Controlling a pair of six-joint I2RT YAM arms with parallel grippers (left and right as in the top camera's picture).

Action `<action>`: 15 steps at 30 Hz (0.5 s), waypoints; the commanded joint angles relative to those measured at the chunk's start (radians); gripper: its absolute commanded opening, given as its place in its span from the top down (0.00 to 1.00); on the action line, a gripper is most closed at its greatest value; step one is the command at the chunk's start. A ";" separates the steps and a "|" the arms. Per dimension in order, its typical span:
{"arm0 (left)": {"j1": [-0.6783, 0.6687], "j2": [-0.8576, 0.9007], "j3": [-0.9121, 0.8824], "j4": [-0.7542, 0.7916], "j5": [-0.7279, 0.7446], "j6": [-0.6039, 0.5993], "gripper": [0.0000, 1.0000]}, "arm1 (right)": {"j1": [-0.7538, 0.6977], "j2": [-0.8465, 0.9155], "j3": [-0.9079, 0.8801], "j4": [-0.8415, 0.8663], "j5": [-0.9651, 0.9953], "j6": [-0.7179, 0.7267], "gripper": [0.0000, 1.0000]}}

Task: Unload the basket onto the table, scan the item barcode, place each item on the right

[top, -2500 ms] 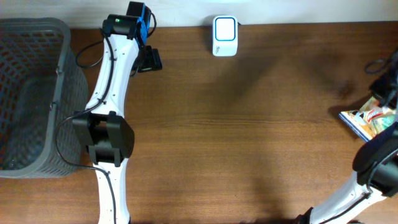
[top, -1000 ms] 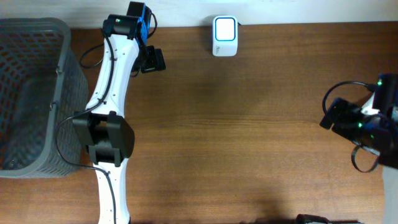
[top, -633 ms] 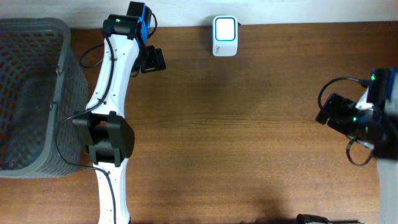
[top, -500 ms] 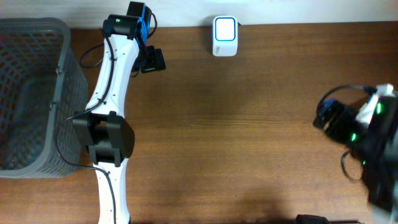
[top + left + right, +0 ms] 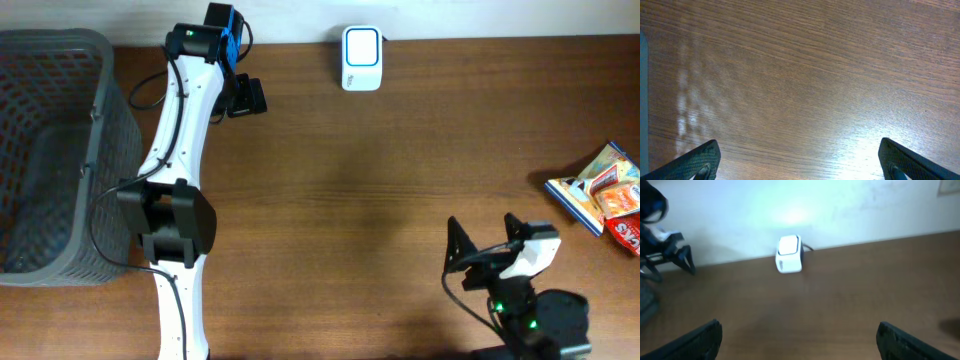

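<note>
A colourful flat packet, the item, lies at the table's right edge, with a red packet next to it. The white barcode scanner stands at the far edge in the middle, and in the right wrist view the scanner faces me. My right gripper hovers near the front edge, open and empty, left of the item. In its own view the right gripper holds nothing. My left gripper stays at the far left, and in its own view the left gripper is open over bare wood.
A grey mesh basket stands at the left edge of the table, beside the left arm. The wall runs right behind the scanner.
My right arm has swung from the right edge down to the front of the table, uncovering the packets. The left arm has not moved.
</note>
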 commanded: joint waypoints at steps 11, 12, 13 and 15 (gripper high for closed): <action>-0.002 -0.007 -0.001 0.000 0.000 -0.003 0.01 | -0.058 -0.141 -0.288 0.260 0.039 -0.014 0.02; -0.002 -0.007 -0.001 0.000 0.000 -0.003 0.01 | -0.070 -0.141 -0.296 0.260 0.039 -0.014 0.02; -0.002 -0.007 -0.001 0.000 0.000 -0.003 0.01 | -0.082 -0.141 -0.303 0.260 0.039 -0.014 0.02; -0.002 -0.007 -0.001 0.000 0.000 -0.003 0.01 | -0.094 -0.141 -0.311 0.261 0.040 -0.014 0.02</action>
